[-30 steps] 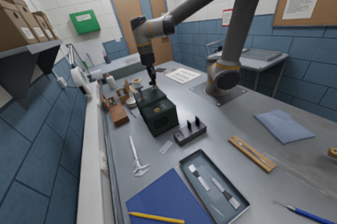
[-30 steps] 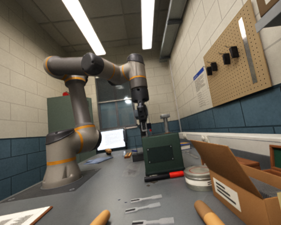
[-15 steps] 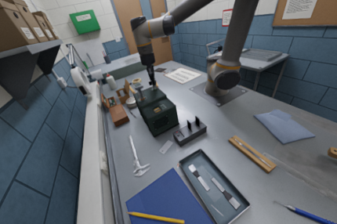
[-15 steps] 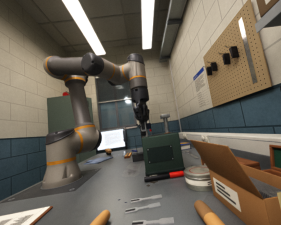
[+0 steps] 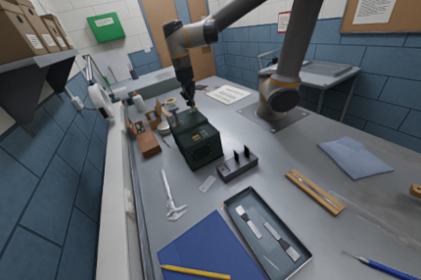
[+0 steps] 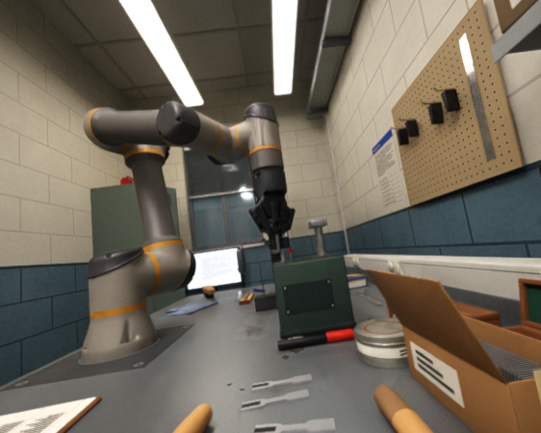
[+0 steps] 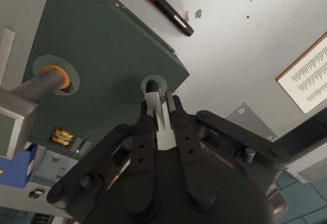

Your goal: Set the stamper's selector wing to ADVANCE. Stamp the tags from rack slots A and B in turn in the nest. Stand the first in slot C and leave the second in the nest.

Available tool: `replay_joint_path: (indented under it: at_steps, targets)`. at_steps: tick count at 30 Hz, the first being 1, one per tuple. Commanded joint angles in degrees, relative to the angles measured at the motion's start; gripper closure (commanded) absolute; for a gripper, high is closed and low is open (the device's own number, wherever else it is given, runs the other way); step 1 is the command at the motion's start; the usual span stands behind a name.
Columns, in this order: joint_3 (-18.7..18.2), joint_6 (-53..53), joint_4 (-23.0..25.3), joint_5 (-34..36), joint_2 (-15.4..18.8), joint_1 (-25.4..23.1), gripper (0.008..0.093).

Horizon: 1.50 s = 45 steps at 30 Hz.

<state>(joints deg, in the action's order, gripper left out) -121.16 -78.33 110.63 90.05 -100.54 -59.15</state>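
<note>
The selector wing [image 7: 155, 105], a thin grey blade, stands up from a round hub at the rear corner of the dark green stamper [image 5: 195, 137] [image 6: 314, 294] top. The wing is clamped in my closed gripper [image 7: 159, 108] [image 5: 190, 103] [image 6: 279, 243], which comes straight down onto the stamper. The stamper's plunger handle [image 7: 27, 94] [image 6: 318, 235] rises from an orange collar beside it. The dark tag rack [image 5: 237, 162] sits on the table in front of the stamper with two tags standing in it. The nest at the stamper's front is partly hidden.
An open cardboard box [image 6: 458, 346] stands near the stamper's back, with a round tin [image 6: 383, 339] and a red-and-black marker [image 6: 316, 339] [image 7: 162, 4]. A metal tray [image 5: 267, 231], a caliper [image 5: 171, 197], a blue pad [image 5: 210, 251] and a wooden strip [image 5: 315, 191] lie on the front table.
</note>
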Motion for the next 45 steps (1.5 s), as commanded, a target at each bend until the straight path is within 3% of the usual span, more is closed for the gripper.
replay_joint_path:
  at_steps: [1,25,45]
  targets:
    - [0.0,1.3,0.0,0.0,0.0,0.0,0.0934]
    - [0.0,34.3,0.0,0.0,0.0,0.0,0.0934]
    - [0.0,47.4,0.0,0.0,0.0,0.0,0.0934]
